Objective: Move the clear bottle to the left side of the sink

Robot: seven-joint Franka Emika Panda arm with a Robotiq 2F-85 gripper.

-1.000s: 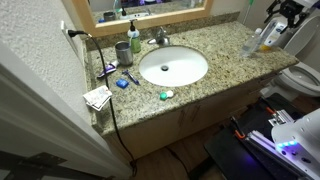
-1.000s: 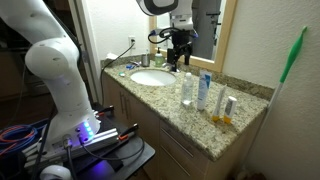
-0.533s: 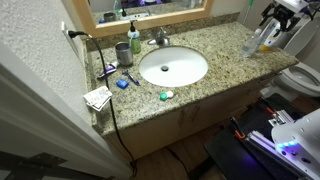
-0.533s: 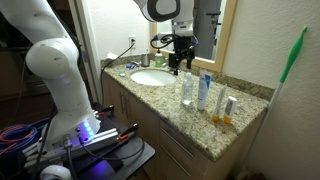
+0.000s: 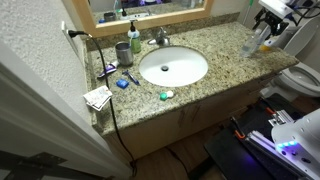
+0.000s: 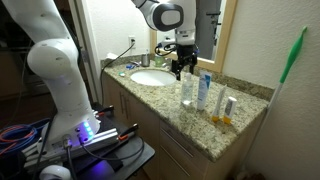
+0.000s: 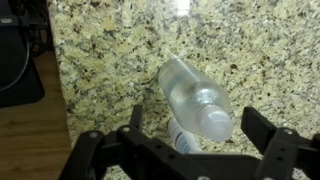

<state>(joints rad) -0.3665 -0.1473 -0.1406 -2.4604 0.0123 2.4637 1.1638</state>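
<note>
The clear bottle point(image 7: 192, 92) stands upright on the granite counter, and the wrist view looks down on its cap. It also shows in both exterior views point(image 6: 187, 89) point(image 5: 251, 43), at the counter end away from the sink's cluttered side. My gripper point(image 7: 200, 130) is open and hangs above the bottle, with one finger on each side of it and not touching. The gripper also shows in both exterior views point(image 6: 183, 66) point(image 5: 268, 14). The sink point(image 5: 173, 66) is in the middle of the counter.
A white tube point(image 6: 203, 90) and small bottles point(image 6: 226, 106) stand right beside the clear bottle. A soap dispenser point(image 5: 134, 32), a cup point(image 5: 122, 51), toothbrushes point(image 5: 108, 70) and paper point(image 5: 98, 97) crowd the sink's other side. The faucet point(image 5: 160, 38) is behind the sink, and a toilet point(image 5: 300, 78) stands past the counter end.
My gripper has moved a little sideways and lower, and now hangs over the clear bottle. The bottles have not moved.
</note>
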